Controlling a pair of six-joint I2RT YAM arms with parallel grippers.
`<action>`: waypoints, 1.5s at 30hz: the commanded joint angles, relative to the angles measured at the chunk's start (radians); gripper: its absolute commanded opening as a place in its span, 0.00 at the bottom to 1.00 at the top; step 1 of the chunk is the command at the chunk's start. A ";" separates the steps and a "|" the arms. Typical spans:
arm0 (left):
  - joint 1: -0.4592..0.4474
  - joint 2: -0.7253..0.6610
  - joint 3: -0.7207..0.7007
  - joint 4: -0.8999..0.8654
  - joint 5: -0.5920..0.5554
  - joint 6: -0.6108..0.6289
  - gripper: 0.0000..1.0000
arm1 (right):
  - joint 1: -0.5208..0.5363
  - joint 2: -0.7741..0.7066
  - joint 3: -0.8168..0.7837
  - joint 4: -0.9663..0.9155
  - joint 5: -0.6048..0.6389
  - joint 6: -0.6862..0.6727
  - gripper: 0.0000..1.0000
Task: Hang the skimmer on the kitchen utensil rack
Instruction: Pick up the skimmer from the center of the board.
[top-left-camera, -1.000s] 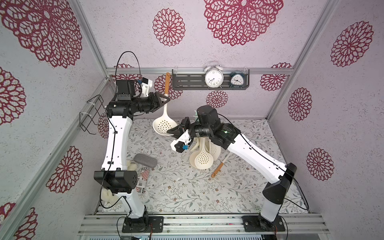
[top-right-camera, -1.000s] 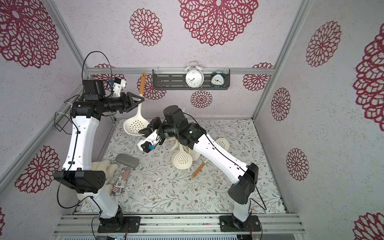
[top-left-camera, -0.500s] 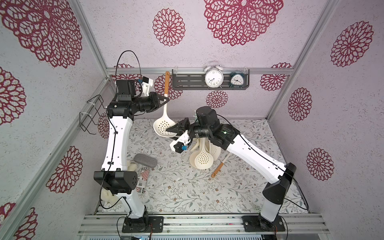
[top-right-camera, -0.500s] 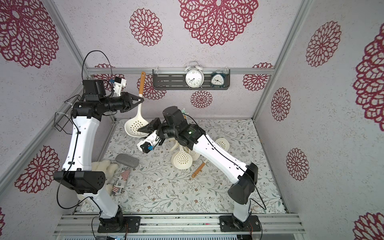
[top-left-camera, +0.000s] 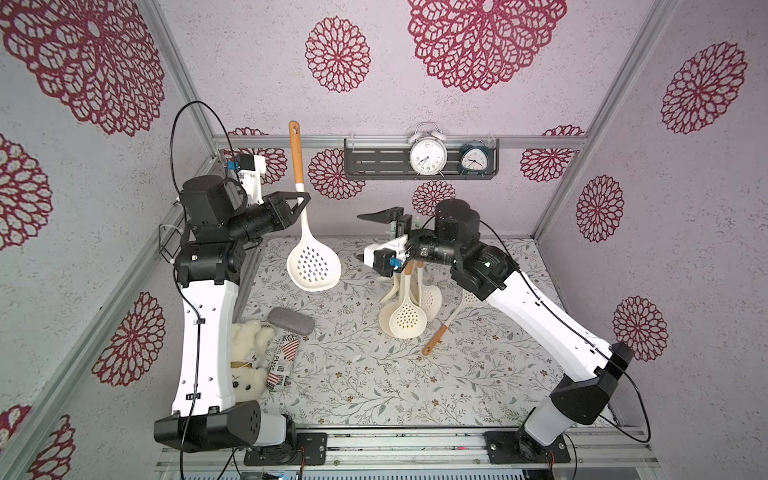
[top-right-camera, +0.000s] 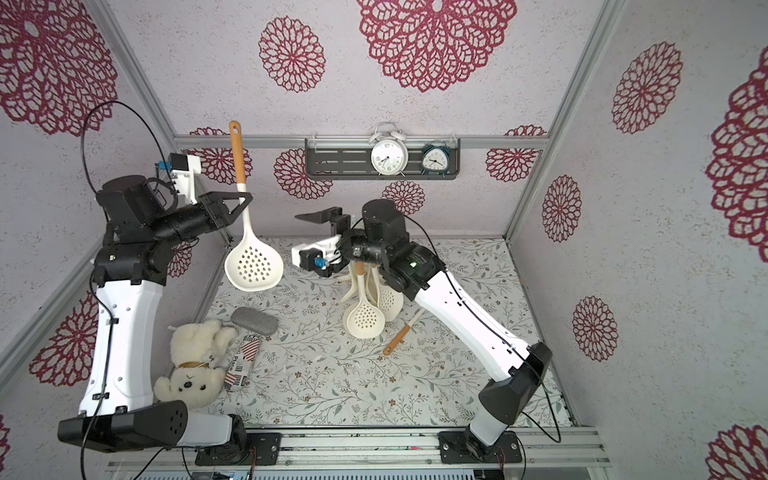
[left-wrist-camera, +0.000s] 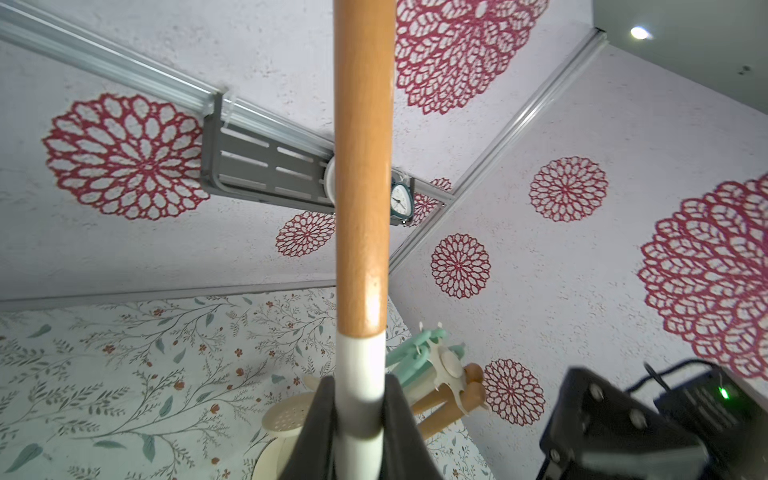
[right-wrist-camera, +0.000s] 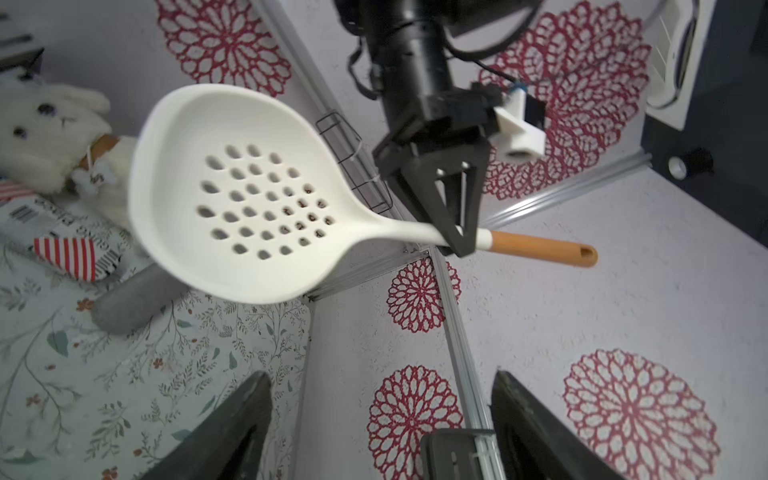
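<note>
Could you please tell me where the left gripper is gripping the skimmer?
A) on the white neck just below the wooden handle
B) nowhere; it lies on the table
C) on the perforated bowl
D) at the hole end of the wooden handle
A: the left gripper is shut on the skimmer at its white neck, just under the wooden handle.

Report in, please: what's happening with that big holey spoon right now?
Left jaws shut on skimmer, bowl hanging down. Right jaws open, empty. Right arm sits close over rack; other skimmers already hang there.
</note>
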 joint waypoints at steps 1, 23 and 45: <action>-0.010 -0.067 -0.088 0.095 0.071 0.048 0.00 | -0.050 -0.001 0.120 0.034 0.009 0.466 0.80; -0.262 -0.246 -0.329 0.108 0.259 0.258 0.00 | -0.161 0.185 0.508 0.014 -0.379 1.385 0.80; -0.351 -0.226 -0.313 0.000 0.102 0.333 0.22 | -0.158 0.194 0.506 -0.030 -0.423 1.451 0.00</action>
